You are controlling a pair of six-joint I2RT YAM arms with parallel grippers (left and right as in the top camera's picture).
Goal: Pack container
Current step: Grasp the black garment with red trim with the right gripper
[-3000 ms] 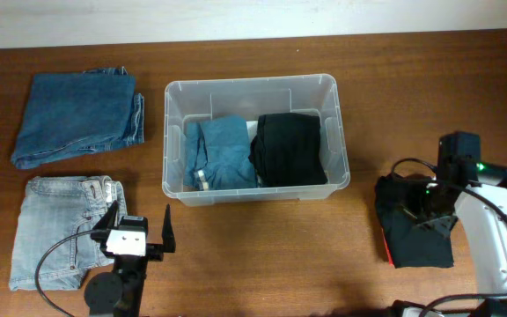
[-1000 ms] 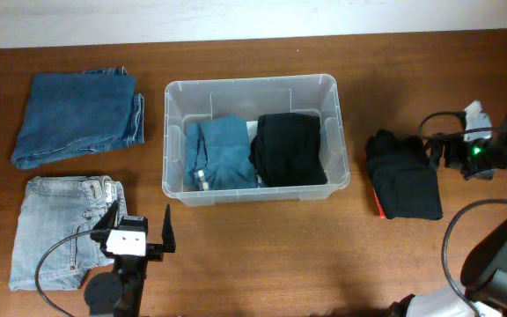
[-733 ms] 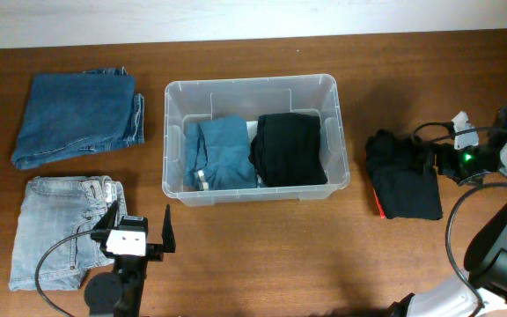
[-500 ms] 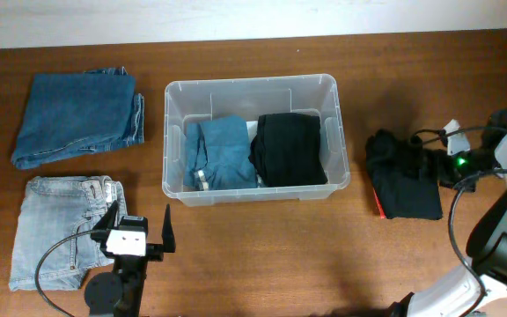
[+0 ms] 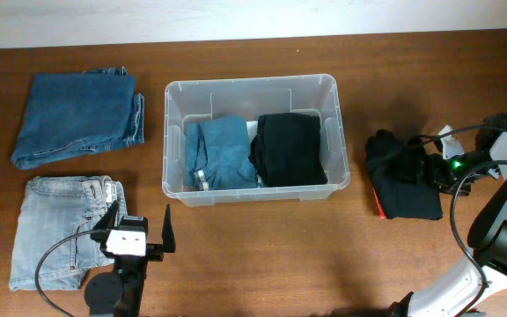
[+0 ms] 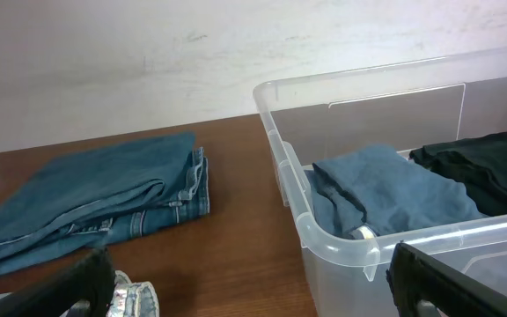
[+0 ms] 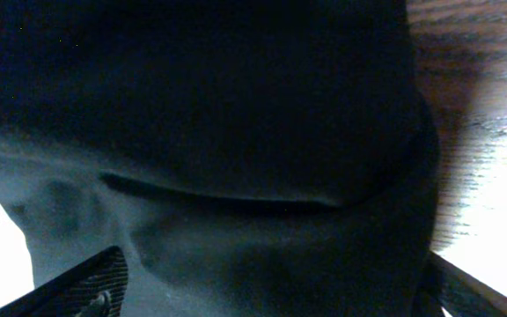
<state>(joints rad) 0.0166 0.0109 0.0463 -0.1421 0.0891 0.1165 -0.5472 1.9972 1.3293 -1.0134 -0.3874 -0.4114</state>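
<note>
On a brown wooden table, seen from above, the container sits at the middle, a clear plastic bin with rounded corners. Two folded garments lie side by side in it: a blue garment on the left and a black garment on the right, touching each other. A small pale tag shows at the near end of the blue garment, too small to read.

The overhead view shows the rest of the layout. Left of the bin lie dark blue jeans at the far side and pale washed jeans at the near side, both folded. Just to the right of the bin lies a folded black cloth with a thin red edge at its near left corner.

The left claw sits at the near edge beside the pale jeans. Its wrist view shows its fingers spread wide with nothing between them, facing the bin's left wall.

The right claw lies at the right side of the black cloth. Its wrist view is almost filled with dark folds; the fingers stand wide apart either side of the cloth, and whether they press it cannot be told.
</note>
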